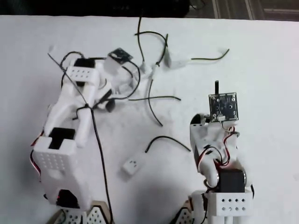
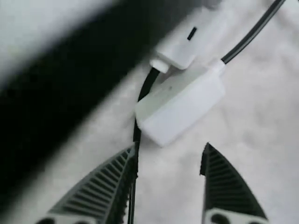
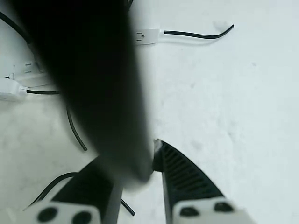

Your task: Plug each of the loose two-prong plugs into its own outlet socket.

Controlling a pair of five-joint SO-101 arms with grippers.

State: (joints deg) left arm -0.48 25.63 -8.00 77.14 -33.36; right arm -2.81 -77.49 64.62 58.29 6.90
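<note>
**White block lies slantwise just ahead of the wide-open left gripper**

The white block (image 2: 180,105) is a cord-end piece; whether it is a plug or a socket I cannot tell. It lies flat on the table (image 2: 261,140), touching a second white piece (image 2: 177,52) that has a slot in its face, and a black cord (image 2: 252,30) leaves its far end. The left gripper (image 2: 170,149) hovers just short of the block, its jaws spread wide with nothing between them. The long axis of the block runs slanted across this opening, more crosswise than along the fingers (image 2: 112,186). I judge that the wrist must turn a little before closing, so as to take the narrow sides. The left arm is clearly the nearer one. The right gripper (image 3: 140,175) stays well apart, close to its own base. A dark blurred bar (image 3: 93,70) crosses it, so I cannot tell if it is open or closed. A cube socket (image 1: 132,165) lies alone between the arms.
</note>
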